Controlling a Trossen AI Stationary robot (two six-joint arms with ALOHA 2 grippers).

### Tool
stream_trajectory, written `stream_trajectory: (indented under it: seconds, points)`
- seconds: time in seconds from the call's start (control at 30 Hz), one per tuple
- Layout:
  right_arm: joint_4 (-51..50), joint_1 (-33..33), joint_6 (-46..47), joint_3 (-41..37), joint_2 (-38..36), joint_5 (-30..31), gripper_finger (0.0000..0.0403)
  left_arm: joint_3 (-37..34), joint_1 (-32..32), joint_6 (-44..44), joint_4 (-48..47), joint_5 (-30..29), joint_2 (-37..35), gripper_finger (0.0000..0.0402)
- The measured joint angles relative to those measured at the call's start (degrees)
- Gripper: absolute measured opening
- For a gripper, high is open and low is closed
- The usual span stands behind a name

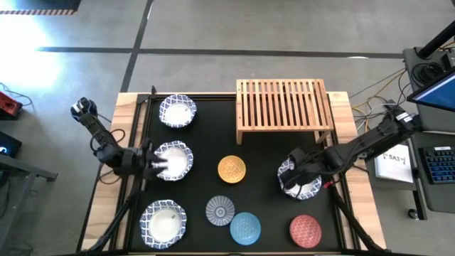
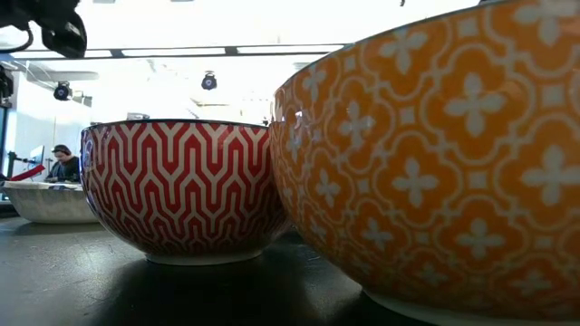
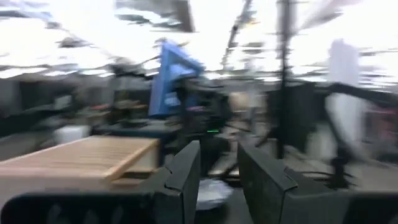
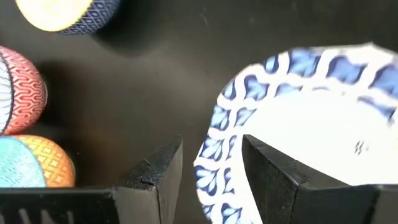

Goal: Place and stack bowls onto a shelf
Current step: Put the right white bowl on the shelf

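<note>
Four white bowls with blue-patterned rims are on the dark mat: one at the far left (image 1: 178, 112), one at mid left (image 1: 175, 161), one at the near left (image 1: 163, 222) and one by the shelf's right leg (image 1: 301, 183). The yellow bowl (image 1: 232, 169), grey-blue bowl (image 1: 220, 210), light blue bowl (image 1: 245, 227) and red bowl (image 1: 306, 231) rest on their bases. The slatted wooden shelf (image 1: 284, 107) stands on the far side with nothing on it. My left gripper (image 1: 155, 163) is at the mid-left bowl's left rim, its fingers a little apart (image 3: 219, 152). My right gripper (image 1: 293, 169) is open at the right white bowl. My left gripper reaches level from the table's left to the mid-left white bowl's rim; I cannot tell whether it touches it. My right gripper (image 4: 211, 146) is open about the right white bowl's rim (image 4: 217, 168), one finger (image 4: 273, 180) inside the bowl and one outside, coming slanting from above on the bowl's far-left side.
The mat's raised border (image 1: 142, 107) frames the work area. The shelf's right leg (image 1: 323, 135) stands close to the right gripper. Free mat lies between the shelf and the yellow bowl. In the low view the grey-blue bowl and light blue bowl fill the foreground; a person (image 2: 63, 165) sits far behind.
</note>
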Motion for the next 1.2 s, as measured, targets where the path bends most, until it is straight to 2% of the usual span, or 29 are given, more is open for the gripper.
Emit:
stream_trajectory:
  seconds: [0.13, 0.27, 0.63, 0.8, 1.2]
  points:
    - [0.2, 0.0, 4.12, 0.71, 2.84, -4.73, 0.0155, 1.32, 0.0, 0.01, -0.83, -12.22, -0.02, 0.0091]
    - [0.2, 0.02, 5.58, 1.71, 5.91, -8.08, 0.0155, 2.07, 0.03, 0.77, -0.85, -17.6, -0.04, 0.0091]
    - [-3.24, 0.02, 1.79, 9.08, 16.46, -10.25, 0.0155, 8.49, 0.02, 11.19, -1.44, -17.69, 0.11, 0.0091]
    - [-7.04, 0.02, 0.52, 10.65, 21.28, -10.52, 0.0155, 9.12, 0.02, 11.72, -3.39, -17.67, 0.39, 0.0091]
    - [-6.77, 0.02, -4.3, 11.05, 27.53, -13.58, 0.0155, 8.99, 0.02, 12.2, -3.87, -21.24, 0.22, 0.0091]
